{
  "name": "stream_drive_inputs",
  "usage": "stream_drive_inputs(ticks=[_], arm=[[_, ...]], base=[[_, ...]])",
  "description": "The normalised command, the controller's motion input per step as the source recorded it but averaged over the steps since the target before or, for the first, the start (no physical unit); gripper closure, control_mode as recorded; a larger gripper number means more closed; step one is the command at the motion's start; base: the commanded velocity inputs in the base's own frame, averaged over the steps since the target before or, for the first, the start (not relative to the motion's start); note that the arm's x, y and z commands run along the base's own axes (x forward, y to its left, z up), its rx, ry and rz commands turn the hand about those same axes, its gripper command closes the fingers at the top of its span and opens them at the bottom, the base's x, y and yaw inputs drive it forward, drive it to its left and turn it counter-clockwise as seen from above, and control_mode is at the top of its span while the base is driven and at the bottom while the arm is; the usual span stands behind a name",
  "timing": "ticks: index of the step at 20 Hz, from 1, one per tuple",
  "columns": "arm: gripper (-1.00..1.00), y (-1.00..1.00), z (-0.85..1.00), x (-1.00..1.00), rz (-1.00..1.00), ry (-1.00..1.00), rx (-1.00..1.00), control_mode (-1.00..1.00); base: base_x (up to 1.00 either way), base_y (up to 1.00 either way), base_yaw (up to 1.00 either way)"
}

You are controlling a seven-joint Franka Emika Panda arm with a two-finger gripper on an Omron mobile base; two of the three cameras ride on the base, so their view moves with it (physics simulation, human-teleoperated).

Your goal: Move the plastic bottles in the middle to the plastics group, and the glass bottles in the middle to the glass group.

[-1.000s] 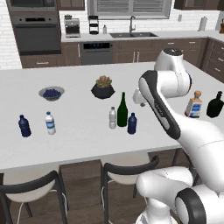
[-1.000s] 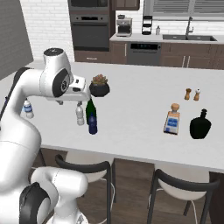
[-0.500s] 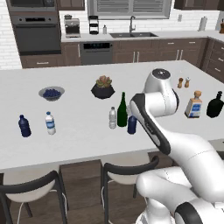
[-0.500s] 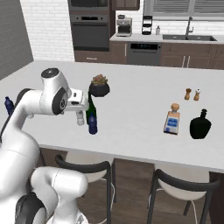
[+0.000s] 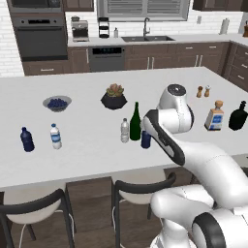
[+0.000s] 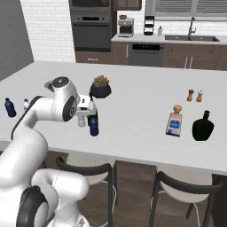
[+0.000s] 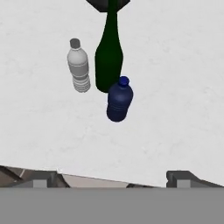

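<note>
Three bottles stand together mid-counter: the tall dark green glass bottle [image 7: 108, 57] [image 5: 135, 121], a clear greyish plastic bottle [image 7: 78, 72] [image 5: 125, 131] and a dark blue plastic bottle [image 7: 119, 101] [image 6: 94, 126]. My gripper [image 7: 113, 179] is open and holds nothing. It hovers on the near side of the trio, and the blue bottle is nearest to it. In the right base view the hand [image 6: 87, 108] partly covers the green bottle. The plastics group [image 5: 27, 139] [image 5: 55, 136] stands far left. The glass group, a squarish clear bottle [image 5: 214, 116] and a squat black one [image 5: 238, 116], stands far right.
A dark pot with a plant [image 5: 114, 97] sits just behind the green bottle. A bowl of blueberries [image 5: 57, 102] lies back left, and two small shakers [image 5: 203, 91] stand back right. Stools line the counter's near edge.
The arm has moved down a little, bringing the hand closer to the middle bottles. The jaws have spread a little wider.
</note>
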Motion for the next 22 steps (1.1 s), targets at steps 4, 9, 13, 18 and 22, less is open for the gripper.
stream_drive_inputs(ticks=[4, 9, 13, 18, 22], arm=[[-1.00, -0.05, -0.24, 0.66, 0.06, 0.03, 0.00, -1.00], [-1.00, 0.00, -0.21, 0.64, 0.09, 0.02, 0.00, -1.00], [-1.00, 0.00, -0.28, 0.46, 0.08, 0.00, 0.00, -1.00], [-1.00, 0.00, -0.13, 0.12, 0.01, 0.05, 0.00, -1.00], [-1.00, 0.00, -0.24, 0.02, 0.00, 0.09, -0.01, -1.00]], base=[[0.00, 0.00, 0.00], [0.00, 0.00, 0.00], [0.00, 0.00, 0.00], [0.00, 0.00, 0.00], [0.00, 0.00, 0.00]])
